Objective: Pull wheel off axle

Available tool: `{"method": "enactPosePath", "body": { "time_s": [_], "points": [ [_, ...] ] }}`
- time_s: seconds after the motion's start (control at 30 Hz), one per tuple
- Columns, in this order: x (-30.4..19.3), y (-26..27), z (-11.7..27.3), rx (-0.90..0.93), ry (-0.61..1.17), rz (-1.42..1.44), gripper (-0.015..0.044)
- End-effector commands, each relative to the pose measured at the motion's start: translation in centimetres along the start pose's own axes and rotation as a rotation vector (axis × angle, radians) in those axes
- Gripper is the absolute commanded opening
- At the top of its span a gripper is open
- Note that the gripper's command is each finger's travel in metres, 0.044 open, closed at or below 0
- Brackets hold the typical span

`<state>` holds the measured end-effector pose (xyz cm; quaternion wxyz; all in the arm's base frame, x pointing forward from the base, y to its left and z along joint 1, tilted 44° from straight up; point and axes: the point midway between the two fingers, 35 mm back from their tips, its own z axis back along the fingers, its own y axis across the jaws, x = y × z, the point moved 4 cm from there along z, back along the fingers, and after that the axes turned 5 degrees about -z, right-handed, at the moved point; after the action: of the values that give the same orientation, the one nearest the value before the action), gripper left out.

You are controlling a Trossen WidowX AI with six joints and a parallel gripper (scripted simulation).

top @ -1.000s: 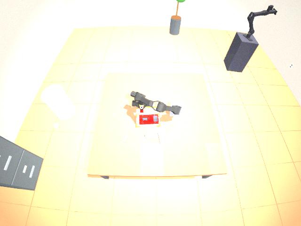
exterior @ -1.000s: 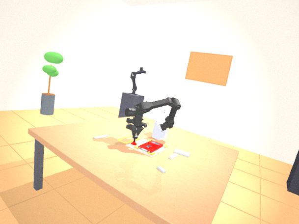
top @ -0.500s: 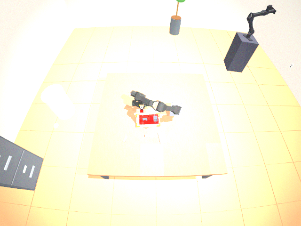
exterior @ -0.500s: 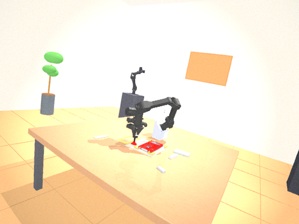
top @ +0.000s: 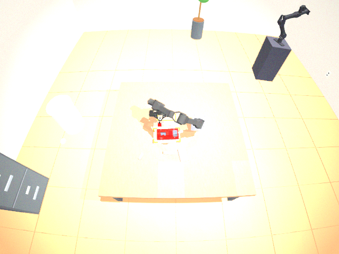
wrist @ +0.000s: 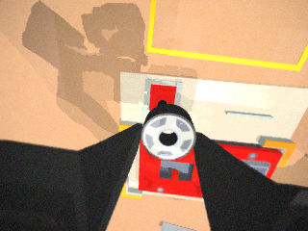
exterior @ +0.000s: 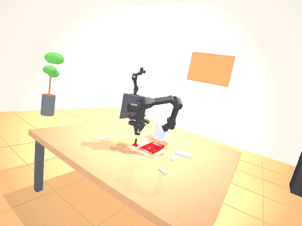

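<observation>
Wheel [wrist: 168, 137] in gripper [top: 159, 117] [exterior: 137, 133] [wrist: 167, 133]; its underside is hidden.

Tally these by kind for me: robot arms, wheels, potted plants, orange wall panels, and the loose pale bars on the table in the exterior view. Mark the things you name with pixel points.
Robot arms: 2 (table arm [top: 181, 119] [exterior: 176, 102], pedestal arm [top: 282, 26] [exterior: 135, 84])
Wheels: 1 (wheel [top: 158, 116] [wrist: 168, 153] in the end effector [top: 159, 117] [exterior: 137, 133] [wrist: 167, 133])
Potted plants: 1 (plant [top: 197, 28] [exterior: 47, 105])
Orange wall panels: 1 (panel [exterior: 211, 68])
Pale bars: 4 (bars [exterior: 101, 137] [exterior: 183, 154] [exterior: 175, 157] [exterior: 162, 170])
Total: 9
</observation>
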<state>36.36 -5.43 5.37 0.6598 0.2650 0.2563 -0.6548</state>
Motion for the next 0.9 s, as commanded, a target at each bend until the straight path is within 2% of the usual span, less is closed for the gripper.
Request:
{"method": "enactPosePath", "body": {
  "time_s": [0.0, 0.47, 0.87],
  "points": [
    [2.2, -0.8, 0.2, 0.001, -0.006, -0.007, 0.0000],
    [9.8, -4.8, 0.8, 0.003, -0.011, 0.000, 0.0000],
    [10.1, -5.0, -1.1, 0.003, -0.010, 0.001, 0.0000]
  ]
}}
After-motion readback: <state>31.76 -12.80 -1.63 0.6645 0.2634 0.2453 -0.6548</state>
